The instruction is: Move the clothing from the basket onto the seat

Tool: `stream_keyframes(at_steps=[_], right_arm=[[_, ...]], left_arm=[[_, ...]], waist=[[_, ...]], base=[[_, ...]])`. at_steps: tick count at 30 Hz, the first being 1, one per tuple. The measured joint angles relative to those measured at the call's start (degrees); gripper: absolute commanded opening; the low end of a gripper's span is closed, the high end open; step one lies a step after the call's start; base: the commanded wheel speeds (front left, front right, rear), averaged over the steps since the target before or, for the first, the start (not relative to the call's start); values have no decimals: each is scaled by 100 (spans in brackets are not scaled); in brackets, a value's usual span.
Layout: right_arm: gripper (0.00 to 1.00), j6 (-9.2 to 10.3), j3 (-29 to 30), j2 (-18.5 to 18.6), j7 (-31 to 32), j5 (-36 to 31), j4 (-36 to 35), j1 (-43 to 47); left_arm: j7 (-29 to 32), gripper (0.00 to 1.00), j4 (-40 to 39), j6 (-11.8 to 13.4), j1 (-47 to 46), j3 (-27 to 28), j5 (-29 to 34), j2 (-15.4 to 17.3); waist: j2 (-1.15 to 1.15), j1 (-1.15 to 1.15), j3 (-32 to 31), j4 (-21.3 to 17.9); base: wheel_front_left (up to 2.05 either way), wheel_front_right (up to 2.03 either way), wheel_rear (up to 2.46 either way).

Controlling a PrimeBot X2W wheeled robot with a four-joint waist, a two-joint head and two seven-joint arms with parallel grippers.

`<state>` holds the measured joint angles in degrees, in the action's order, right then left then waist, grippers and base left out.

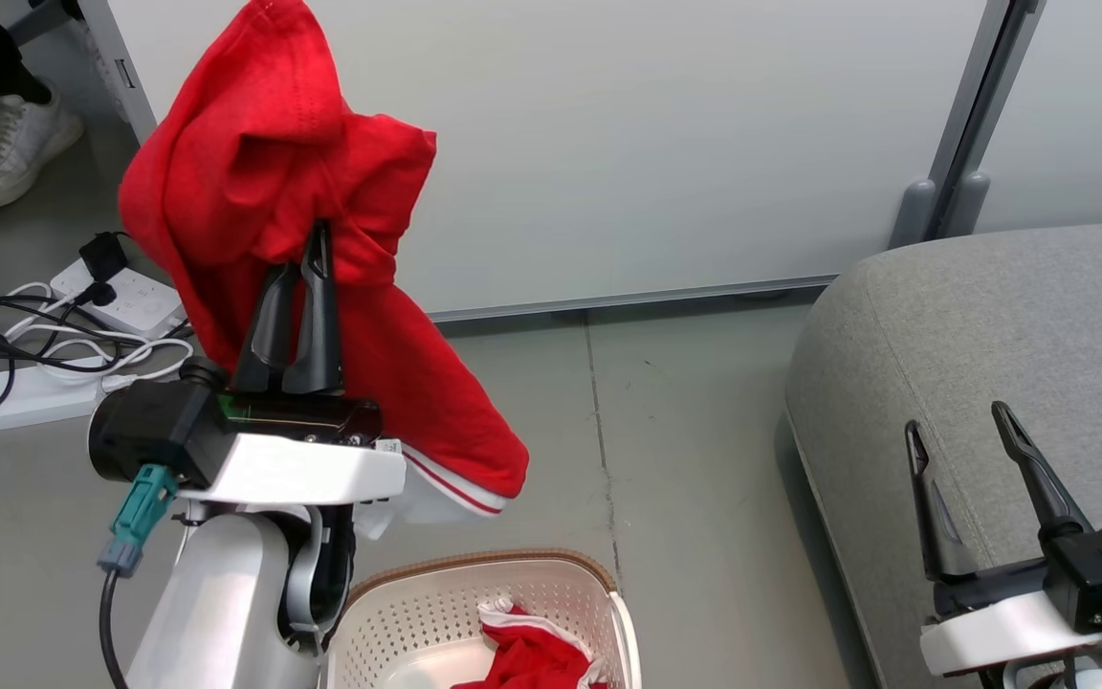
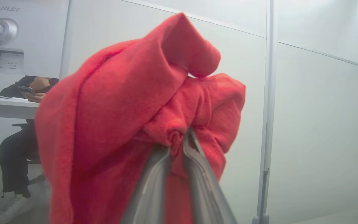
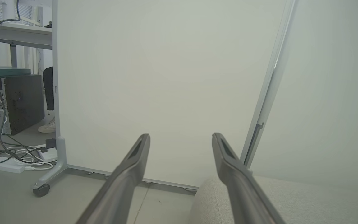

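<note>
White partition (image 1: 608, 144) behind — clothing (image 1: 254, 163) clamped in left hand (image 1: 307, 256).

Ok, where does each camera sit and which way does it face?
Head: on the head, looking down at basket, floor, seat; both arms show.
Left wrist: looks along left jaws, shut on red garment.
Right wrist: looks along open right jaws at wall, over seat.
Shared: head and left wrist see the red garment.

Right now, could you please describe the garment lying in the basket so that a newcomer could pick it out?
Left of the large grey seat, a cream perforated basket stands on the floor. Crumpled inside lies a red garment with white trim; the other garment, equally red, hangs high from the left gripper.
</note>
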<state>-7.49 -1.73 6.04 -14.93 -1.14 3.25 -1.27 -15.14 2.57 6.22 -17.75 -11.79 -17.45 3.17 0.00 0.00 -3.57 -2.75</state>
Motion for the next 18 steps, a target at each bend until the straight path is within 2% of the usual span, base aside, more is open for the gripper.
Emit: stream_keyframes(at_steps=[5,8,18], right_arm=[[100,0,-33,7,0,1,-5,28],[100,0,-54,-1,1,1,-18,27],[100,0,-198,8,0,-7,10,-10]], left_arm=[[-1,0,-168,-174,174,-78,-90,-24],[0,0,-77,-240,241,-361,-11,-27],[0,0,14,-374,263,-1383,-330,-37]], waist=[[0,0,-12,13],[0,0,4,14],[0,0,49,36]], base=[[0,0,0],[0,0,0],[0,0,0]])
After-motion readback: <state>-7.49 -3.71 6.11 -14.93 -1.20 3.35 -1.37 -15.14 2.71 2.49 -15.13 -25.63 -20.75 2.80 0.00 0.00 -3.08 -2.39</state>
